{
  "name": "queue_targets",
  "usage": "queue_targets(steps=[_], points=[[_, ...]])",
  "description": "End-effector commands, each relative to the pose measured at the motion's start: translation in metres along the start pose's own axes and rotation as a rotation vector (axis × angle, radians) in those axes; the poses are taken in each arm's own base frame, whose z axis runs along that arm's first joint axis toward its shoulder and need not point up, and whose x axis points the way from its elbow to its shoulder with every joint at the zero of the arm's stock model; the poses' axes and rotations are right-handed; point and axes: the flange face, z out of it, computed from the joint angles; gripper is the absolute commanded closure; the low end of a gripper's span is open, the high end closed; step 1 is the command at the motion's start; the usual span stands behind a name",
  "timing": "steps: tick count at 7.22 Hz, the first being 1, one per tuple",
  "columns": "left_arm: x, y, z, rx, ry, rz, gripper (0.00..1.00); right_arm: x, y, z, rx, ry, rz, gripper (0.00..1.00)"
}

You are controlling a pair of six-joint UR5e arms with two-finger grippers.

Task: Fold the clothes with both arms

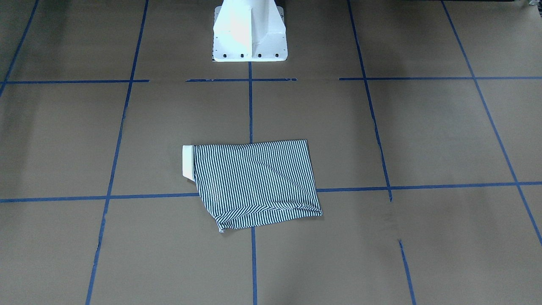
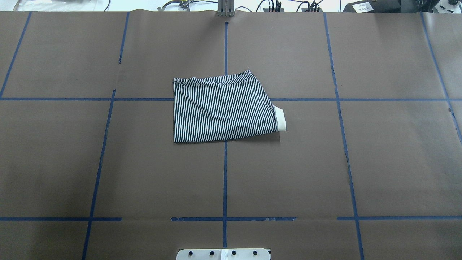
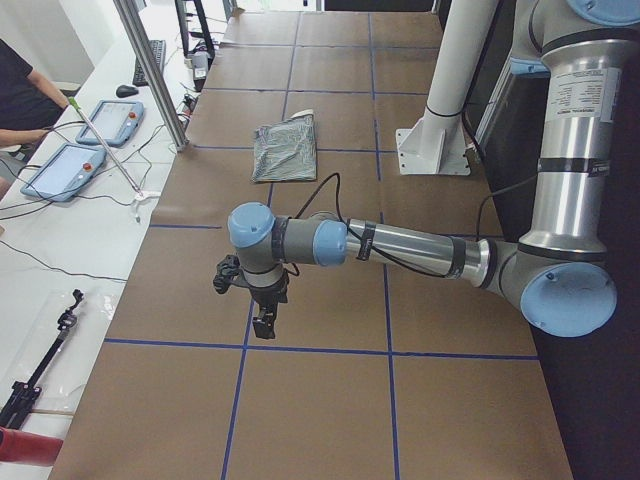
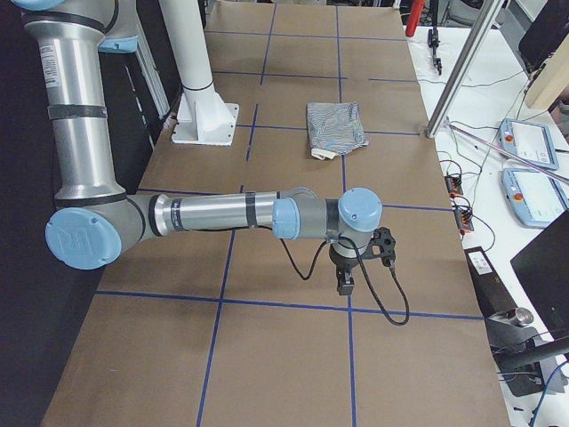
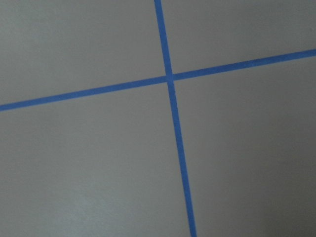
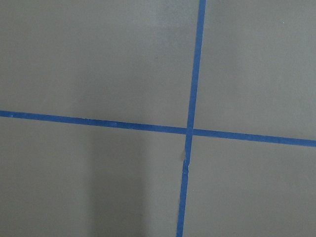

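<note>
Striped polo shirt (image 2: 223, 110) lies folded into a compact rectangle on the brown tabletop (image 2: 361, 162), cream collar (image 2: 280, 119) poking out, well apart from the left end effector (image 3: 264, 325) and right end effector (image 4: 345, 286). Folding looks finished; any next move would only tidy its loose corner. Only the 2 side views show them, each hovering over blue tape lines (image 5: 170, 78); whether either is open cannot be told

Robotics lab. A table (image 2: 397, 162) covered in brown paper carries a blue tape grid (image 2: 225, 173). Grey metal robot arms (image 3: 400, 245) reach over it beside a white pedestal (image 1: 250, 29). Blue-framed control tablets (image 3: 62, 170) lie on a white side bench (image 3: 80, 250).
</note>
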Motion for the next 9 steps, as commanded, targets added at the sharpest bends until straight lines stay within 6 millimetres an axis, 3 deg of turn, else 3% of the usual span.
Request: queue_targets(steps=[1, 3, 4, 5, 6, 7, 9], points=[[-0.004, 0.011, 0.009, -0.004, 0.085, -0.024, 0.00, -0.003, 0.002, 0.009, -0.027, 0.006, 0.005, 0.00], [-0.013, 0.014, 0.008, 0.005, 0.115, -0.048, 0.00, 0.001, 0.004, 0.009, -0.036, 0.030, 0.014, 0.00], [-0.028, 0.011, 0.018, -0.003, 0.116, -0.063, 0.00, 0.000, 0.004, 0.009, -0.037, 0.028, 0.013, 0.00], [-0.028, 0.006, 0.016, 0.016, 0.109, -0.044, 0.00, 0.000, 0.000, 0.012, -0.049, 0.022, 0.021, 0.00], [-0.029, 0.000, -0.004, 0.057, 0.107, -0.044, 0.00, -0.005, -0.001, 0.016, -0.058, 0.023, 0.012, 0.00], [-0.046, -0.003, -0.033, 0.113, 0.089, -0.074, 0.00, -0.006, -0.002, 0.017, -0.059, 0.026, 0.009, 0.00], [-0.054, 0.001, -0.041, 0.131, 0.086, -0.089, 0.00, -0.020, -0.008, 0.021, -0.074, 0.023, -0.008, 0.00]])
